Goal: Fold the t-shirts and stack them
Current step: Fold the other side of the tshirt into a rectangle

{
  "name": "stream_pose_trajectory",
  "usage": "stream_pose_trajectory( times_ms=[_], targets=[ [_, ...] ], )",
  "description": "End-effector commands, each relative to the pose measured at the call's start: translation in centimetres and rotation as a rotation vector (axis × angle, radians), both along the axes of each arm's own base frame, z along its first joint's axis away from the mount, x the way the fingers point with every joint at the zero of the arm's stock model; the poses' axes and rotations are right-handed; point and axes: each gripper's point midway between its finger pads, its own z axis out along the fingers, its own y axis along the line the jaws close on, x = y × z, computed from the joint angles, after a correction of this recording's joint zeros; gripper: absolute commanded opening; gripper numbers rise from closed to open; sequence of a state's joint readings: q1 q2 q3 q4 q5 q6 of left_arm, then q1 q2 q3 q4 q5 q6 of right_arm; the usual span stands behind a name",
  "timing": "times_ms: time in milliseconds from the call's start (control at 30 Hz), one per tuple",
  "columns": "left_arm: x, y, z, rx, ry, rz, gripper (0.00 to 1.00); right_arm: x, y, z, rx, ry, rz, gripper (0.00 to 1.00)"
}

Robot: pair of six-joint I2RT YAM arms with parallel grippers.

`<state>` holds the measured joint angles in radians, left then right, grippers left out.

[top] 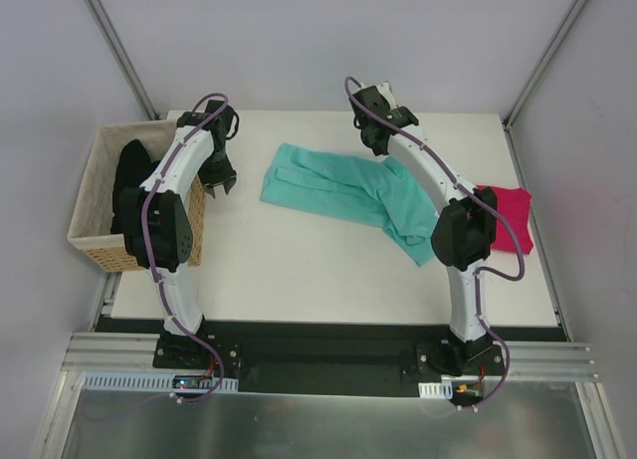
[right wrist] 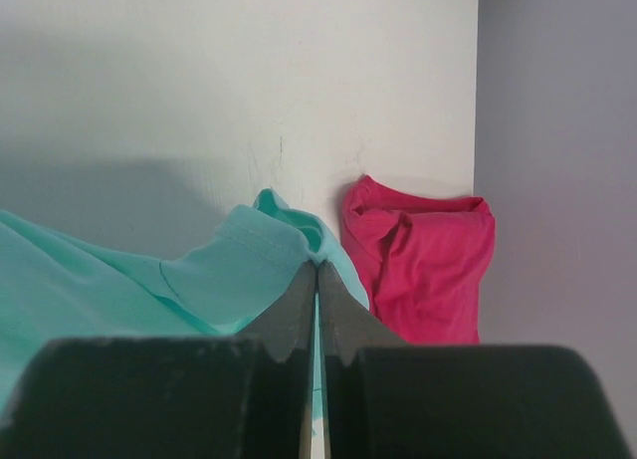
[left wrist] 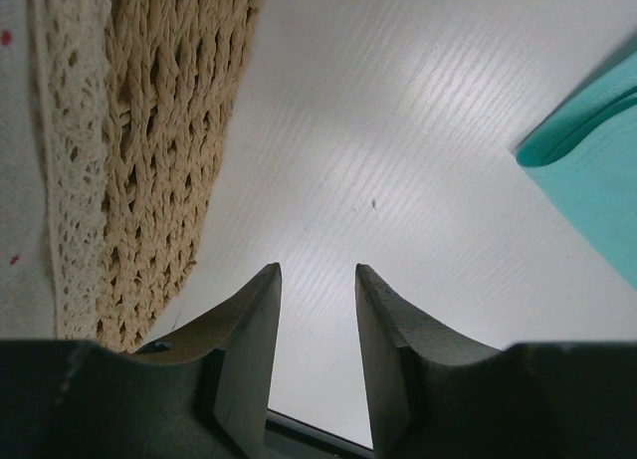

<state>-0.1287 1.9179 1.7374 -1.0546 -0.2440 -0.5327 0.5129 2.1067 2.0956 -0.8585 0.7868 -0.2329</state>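
Observation:
A teal-green t-shirt (top: 318, 185) lies partly folded across the middle of the white table, one end trailing toward the near right. My right gripper (top: 377, 150) (right wrist: 317, 265) is at the shirt's far right part, shut on a raised fold of the teal cloth (right wrist: 199, 280). A magenta-pink t-shirt (top: 510, 215) (right wrist: 418, 270) sits folded at the table's right edge. Something black lies in part of the basket. My left gripper (top: 221, 187) (left wrist: 318, 270) hangs open and empty just right of the basket, with the teal shirt's edge (left wrist: 597, 180) off to its right.
The tan woven basket (top: 195, 220) (left wrist: 169, 130) stands at the table's left edge, close beside my left gripper. Grey walls and frame posts enclose the table on the left, right and back.

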Motion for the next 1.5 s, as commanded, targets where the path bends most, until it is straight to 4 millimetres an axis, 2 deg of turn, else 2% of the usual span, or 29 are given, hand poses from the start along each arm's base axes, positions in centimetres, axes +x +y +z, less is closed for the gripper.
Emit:
stream_pose_trajectory(
  times_ms=[0, 133, 333, 367, 400, 600, 833, 1033, 1233, 1367, 1467],
  targets=[
    [0.5, 0.6, 0.7, 0.006, -0.007, -0.004, 0.36, 1.5, -0.8, 3.4, -0.046, -0.103, -0.015, 0.01],
    [1.0, 0.6, 0.7, 0.001, -0.008, -0.006, 0.36, 1.4, -1.0, 4.7, -0.045, -0.137, -0.022, 0.01],
    [1.5, 0.2, 1.0, -0.022, -0.021, -0.01, 0.35, 0.8, -1.7, 8.0, -0.044, -0.235, -0.036, 0.01],
    [1.5, 0.2, 1.0, -0.022, -0.021, -0.009, 0.35, 0.4, -1.8, 7.6, -0.058, -0.235, -0.037, 0.01],
    [1.5, 0.2, 1.0, -0.02, -0.021, -0.012, 0.35, 0.5, -1.7, 9.2, -0.031, -0.297, -0.029, 0.01],
    [0.8, 0.6, 0.8, -0.004, -0.009, -0.008, 0.36, 0.4, -1.4, 11.5, 0.041, -0.429, -0.019, 0.01],
    [0.5, 0.3, 0.3, -0.016, 0.005, -0.011, 0.36, 0.6, 0.0, 9.7, 0.034, -0.375, 0.006, 0.01],
    [1.4, -0.3, -0.1, -0.044, -0.008, -0.018, 0.36, 0.3, 0.2, 7.7, 0.02, -0.309, 0.02, 0.01],
    [2.1, -0.8, -0.4, -0.069, -0.005, -0.022, 0.34, 0.6, 0.0, 6.5, -0.017, -0.281, 0.016, 0.01],
    [1.6, -0.6, -1.0, -0.061, 0.018, -0.022, 0.34, 1.7, -0.6, 4.9, -0.076, -0.259, -0.004, 0.01],
    [1.3, -0.5, -1.2, -0.053, 0.029, -0.027, 0.34, 2.7, -1.8, 4.2, -0.11, -0.251, -0.038, 0.01]
  ],
)
